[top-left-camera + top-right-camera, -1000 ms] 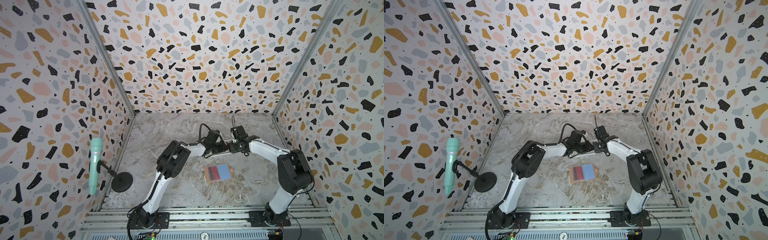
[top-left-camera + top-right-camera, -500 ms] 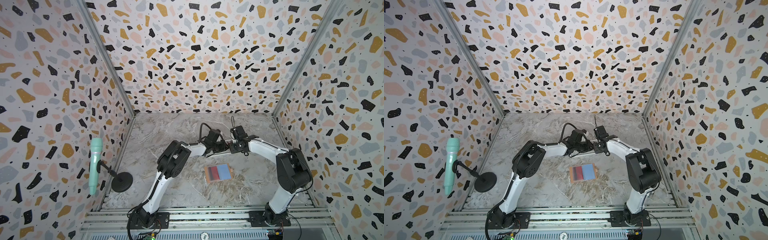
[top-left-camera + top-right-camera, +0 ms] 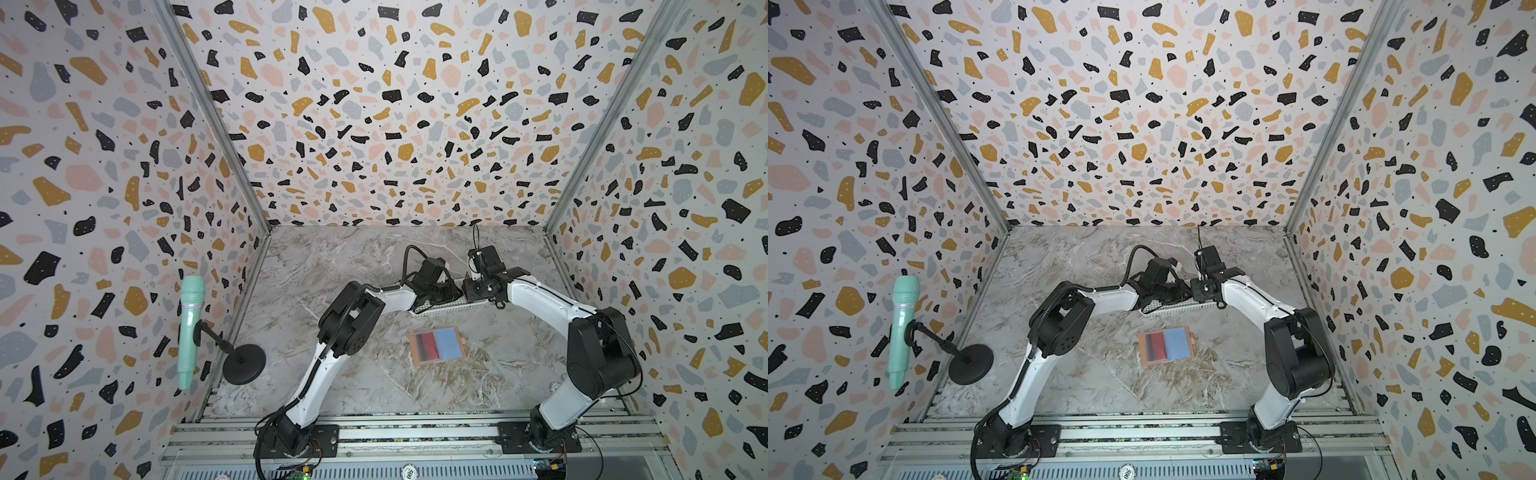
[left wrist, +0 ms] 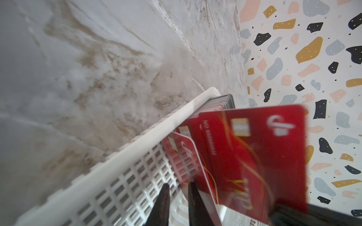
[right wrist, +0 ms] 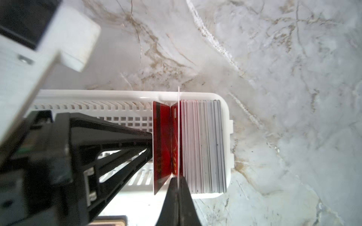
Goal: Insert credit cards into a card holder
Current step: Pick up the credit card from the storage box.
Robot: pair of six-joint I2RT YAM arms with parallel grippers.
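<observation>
The card holder (image 3: 451,345) lies open on the marble table in both top views, with a red card (image 3: 427,347) in its left half. Behind it stands a white slotted basket (image 5: 117,95) holding a stack of credit cards (image 5: 201,146) on edge. My right gripper (image 5: 178,179) is shut on the edge of one credit card (image 5: 179,137) at the front of the stack. My left gripper (image 4: 179,185) is inside the basket with its fingers a little apart and nothing between them. It leans against another red card (image 5: 161,144), tilted away from the stack.
A mint-green microphone (image 3: 191,328) on a black stand sits at the left wall. Terrazzo-patterned walls close in the left, back and right sides. An aluminium rail (image 3: 415,432) carries both arm bases at the front. The two grippers (image 3: 451,293) (image 3: 471,291) nearly touch over the basket.
My right gripper's jaws have closed the last bit onto the card. Both arms have stayed at the basket, and the card holder has not moved.
</observation>
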